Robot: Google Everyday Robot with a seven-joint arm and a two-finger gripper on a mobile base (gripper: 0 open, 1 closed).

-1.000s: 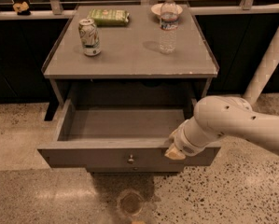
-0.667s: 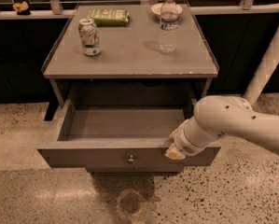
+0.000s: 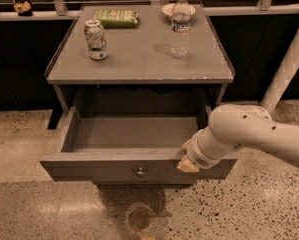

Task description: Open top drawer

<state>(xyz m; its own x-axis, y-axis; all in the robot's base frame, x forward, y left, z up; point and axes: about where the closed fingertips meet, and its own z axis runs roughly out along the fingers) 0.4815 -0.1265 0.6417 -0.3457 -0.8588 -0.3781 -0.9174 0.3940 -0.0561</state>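
sitting at open top drawer (image 3: pixel 133 132) rim, gripper (image 3: pixel 188 164) above speckled floor (image 3: pixel 249 211).

We see dim, warm light from above, a soft sheen on the counter (image 3: pixel 139 64), deep shadow behind it, the top drawer (image 3: pixel 89 170) lit inside at the front but shadowed at the back, the hand (image 3: pixel 188 164) at its front rim, pale, perhaps overexposed.

One camera, high in front of the open grey-brown wooden top drawer (image 3: pixel 131 136), facing down, close in. The gripper (image 3: pixel 188 165) sits at that drawer's front rim, right side.
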